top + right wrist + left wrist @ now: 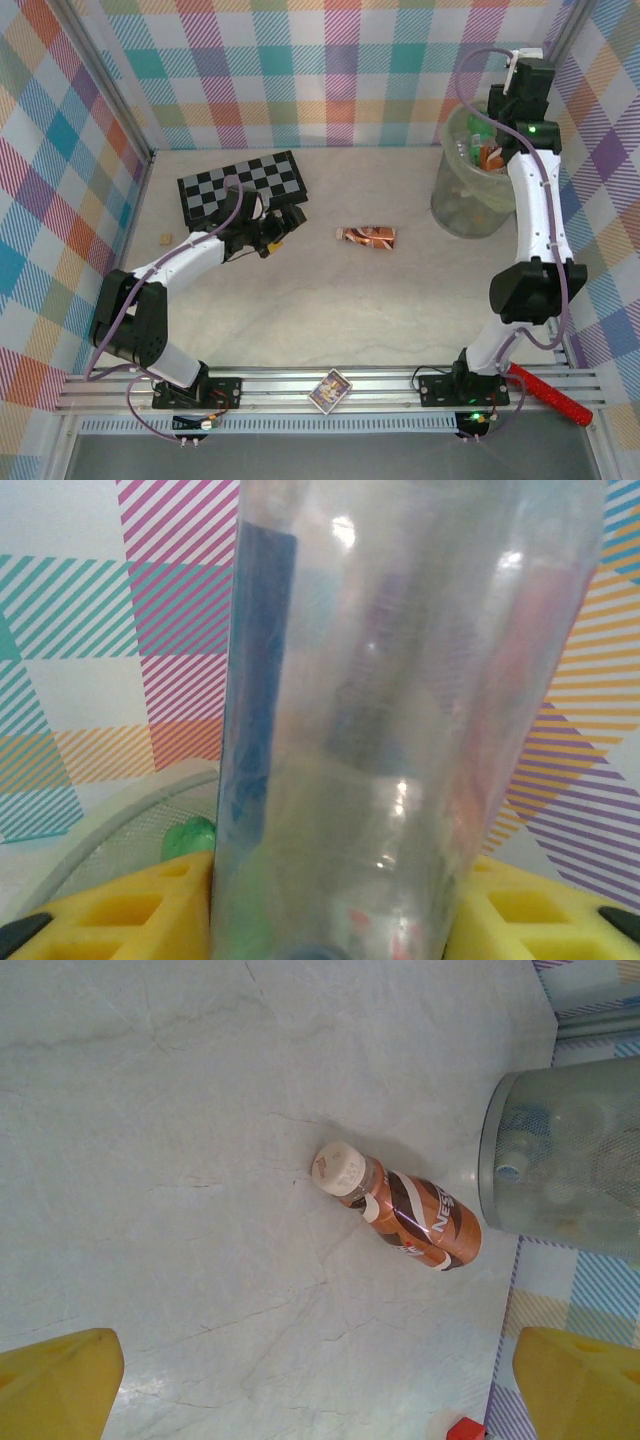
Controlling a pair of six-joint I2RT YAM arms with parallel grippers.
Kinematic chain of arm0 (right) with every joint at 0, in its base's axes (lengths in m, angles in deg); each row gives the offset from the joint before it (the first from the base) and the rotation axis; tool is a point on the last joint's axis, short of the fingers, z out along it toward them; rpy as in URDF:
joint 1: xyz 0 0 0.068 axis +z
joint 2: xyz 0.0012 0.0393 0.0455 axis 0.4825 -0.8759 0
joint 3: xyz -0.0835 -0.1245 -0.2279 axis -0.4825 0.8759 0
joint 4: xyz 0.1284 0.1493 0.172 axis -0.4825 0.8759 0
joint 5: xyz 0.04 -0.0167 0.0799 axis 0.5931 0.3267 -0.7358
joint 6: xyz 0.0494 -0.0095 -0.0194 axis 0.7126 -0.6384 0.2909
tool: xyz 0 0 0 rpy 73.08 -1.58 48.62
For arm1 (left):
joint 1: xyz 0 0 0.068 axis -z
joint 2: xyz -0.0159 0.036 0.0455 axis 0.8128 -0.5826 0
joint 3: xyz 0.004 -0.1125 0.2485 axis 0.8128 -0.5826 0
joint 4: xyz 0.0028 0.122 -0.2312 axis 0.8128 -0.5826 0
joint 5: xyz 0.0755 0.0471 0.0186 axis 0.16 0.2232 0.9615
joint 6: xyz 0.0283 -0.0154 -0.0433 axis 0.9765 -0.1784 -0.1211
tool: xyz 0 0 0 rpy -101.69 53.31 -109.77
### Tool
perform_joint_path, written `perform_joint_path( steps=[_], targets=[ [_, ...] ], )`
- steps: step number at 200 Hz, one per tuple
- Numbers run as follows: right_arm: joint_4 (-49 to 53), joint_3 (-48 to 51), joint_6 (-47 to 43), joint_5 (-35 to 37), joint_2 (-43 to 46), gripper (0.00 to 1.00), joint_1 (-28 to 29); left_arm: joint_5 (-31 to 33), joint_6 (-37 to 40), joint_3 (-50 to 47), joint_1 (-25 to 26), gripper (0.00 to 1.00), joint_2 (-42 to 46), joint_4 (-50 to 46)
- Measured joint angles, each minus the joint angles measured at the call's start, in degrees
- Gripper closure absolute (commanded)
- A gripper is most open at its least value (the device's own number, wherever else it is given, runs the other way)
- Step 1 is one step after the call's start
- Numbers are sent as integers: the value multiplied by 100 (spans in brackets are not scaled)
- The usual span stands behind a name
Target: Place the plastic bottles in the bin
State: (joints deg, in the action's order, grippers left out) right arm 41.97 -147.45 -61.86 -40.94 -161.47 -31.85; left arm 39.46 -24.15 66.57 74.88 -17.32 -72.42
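While right tool [335,910] grips bottle [400,680], above bin [110,815]

Pale marbled table top [300,310], bare at centre. Black-and-grey chequered flat board [272,176] lying at 10 o'clock. Brown plastic bottle with white cap [367,236] on its side, just off centre toward 1 o'clock. Tall round translucent pale-green bin [455,212] standing at 2 o'clock. Small tan lump [164,238] at 9 o'clock, well apart from the rest

Overhead rear view, two near wrist views, bin [455,210] common to all
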Motion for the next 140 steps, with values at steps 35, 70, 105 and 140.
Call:
perform_joint_path(
  steps=[35, 70, 105, 140],
  targets=[
    [-26, -304, -11, 37, -629, 46, 2, 2, 0, 0, 0, 1, 2, 2],
    [-31, -348, -92, 190, -1003, 46, 0, 4, 0, -52, 0, 1, 90, -2],
    [-125, -133, -127, 321, -1038, 45, -59, 7, 2, -98, 0, 0, 162, -7],
    [155, -107, 251, 81, -1067, 45, -282, 9, 4, -101, 0, 0, 162, -22]
  ],
)
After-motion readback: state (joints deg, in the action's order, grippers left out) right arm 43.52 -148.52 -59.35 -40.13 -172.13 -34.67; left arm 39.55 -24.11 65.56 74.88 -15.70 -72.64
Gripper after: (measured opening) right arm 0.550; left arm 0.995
